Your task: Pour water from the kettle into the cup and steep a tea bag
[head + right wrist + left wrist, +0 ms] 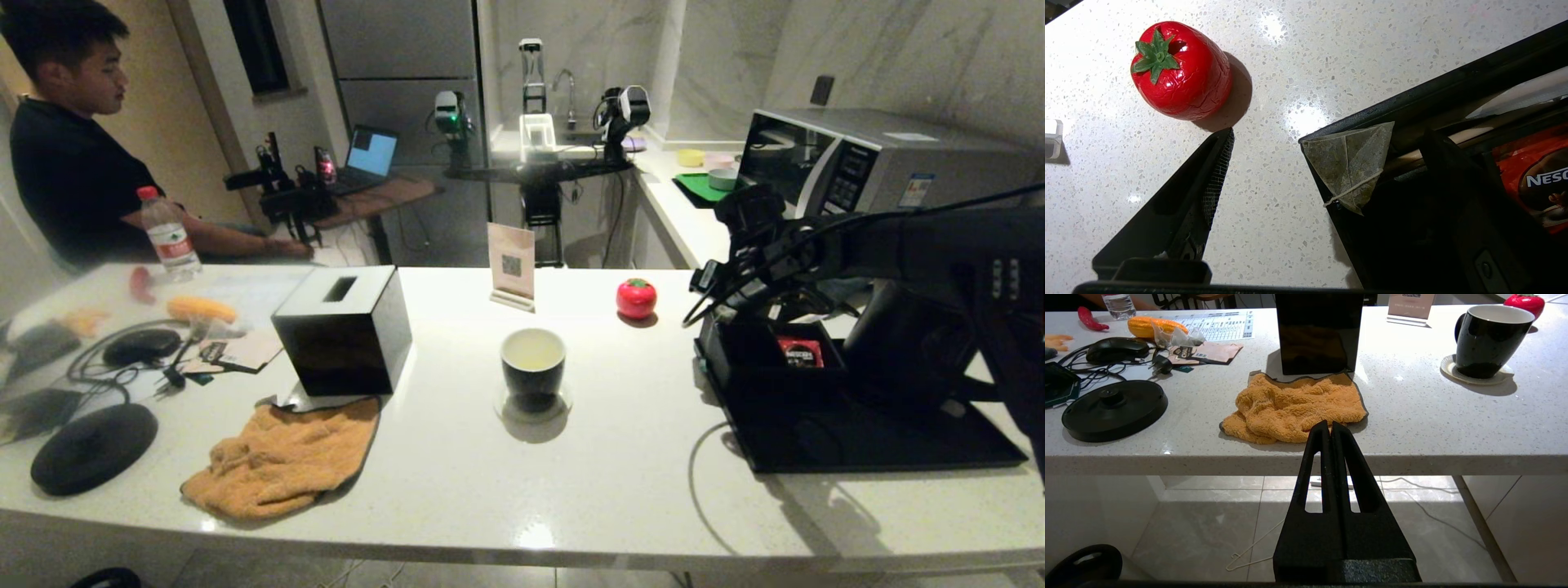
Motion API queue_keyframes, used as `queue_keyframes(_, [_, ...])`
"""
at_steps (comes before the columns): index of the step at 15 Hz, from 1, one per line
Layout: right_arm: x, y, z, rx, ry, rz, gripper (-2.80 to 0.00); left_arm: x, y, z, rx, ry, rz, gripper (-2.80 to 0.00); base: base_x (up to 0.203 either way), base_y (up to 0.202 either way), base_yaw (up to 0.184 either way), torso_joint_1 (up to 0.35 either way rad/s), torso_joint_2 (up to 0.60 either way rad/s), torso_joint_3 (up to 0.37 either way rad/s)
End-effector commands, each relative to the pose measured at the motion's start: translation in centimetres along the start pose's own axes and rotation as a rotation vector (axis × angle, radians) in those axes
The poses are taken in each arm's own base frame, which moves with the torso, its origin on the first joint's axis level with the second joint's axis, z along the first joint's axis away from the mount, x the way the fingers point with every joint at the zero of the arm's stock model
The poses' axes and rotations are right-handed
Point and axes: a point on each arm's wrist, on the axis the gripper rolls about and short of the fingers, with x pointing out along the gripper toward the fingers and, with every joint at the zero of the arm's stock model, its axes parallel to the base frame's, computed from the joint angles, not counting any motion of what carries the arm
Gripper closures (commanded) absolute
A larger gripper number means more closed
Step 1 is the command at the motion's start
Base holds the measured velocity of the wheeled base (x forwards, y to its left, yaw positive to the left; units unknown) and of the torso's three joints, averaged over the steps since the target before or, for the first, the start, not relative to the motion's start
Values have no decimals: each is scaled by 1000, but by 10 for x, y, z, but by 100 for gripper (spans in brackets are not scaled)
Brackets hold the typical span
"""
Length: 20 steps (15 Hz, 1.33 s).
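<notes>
Spread wide, the right claw (1327,163) hangs over the far left corner of the black tray (857,441), reaching in from the robot's right on a long dark arm. One finger (1208,183) stands over bare counter (620,490) beside the red tomato (1180,71); the other finger (1453,171) is inside the tray. Between them the tea bag (1351,163), a grey-green pyramid, leans on the tray's corner rim, touched by neither finger.

The left claw (1331,433) is parked in front of the counter's near edge, its two fingers pressed flat together with nothing between them, pointing toward the orange towel (1294,408).

On the pale speckled counter the cup (532,367) stands on a small coaster near the middle, a black box (343,331) to its left and a card stand (512,265) behind. The kettle's round base (94,445) lies far left among cables. A man sits behind the counter; a microwave (865,159) is on the side bench.

The kettle (906,343) sits on the tray, largely hidden by the right arm. A red sachet (800,351) shows only in part.
</notes>
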Motion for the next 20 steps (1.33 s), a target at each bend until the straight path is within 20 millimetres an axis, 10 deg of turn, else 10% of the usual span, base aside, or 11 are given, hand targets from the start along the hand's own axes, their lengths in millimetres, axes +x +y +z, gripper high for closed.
queue_keyframes(1, [1,0,-1,2,1,-4,-280,0,0,0,0,0,0,0,0,0,0,0,0,0])
queue_keyframes(8, [1,0,-2,1,6,-5,-280,0,0,0,0,0,0,0,0,0,0,0,0,0])
queue_keyframes(9, [1,0,-1,1,5,-4,0,0,0,0,0,0,0,0,0,0,0,0,0,0])
queue_keyframes(20, [-3,-3,-4,-16,43,-32,0,0,0,0,0,0,0,0,0,0,0,0,0,0])
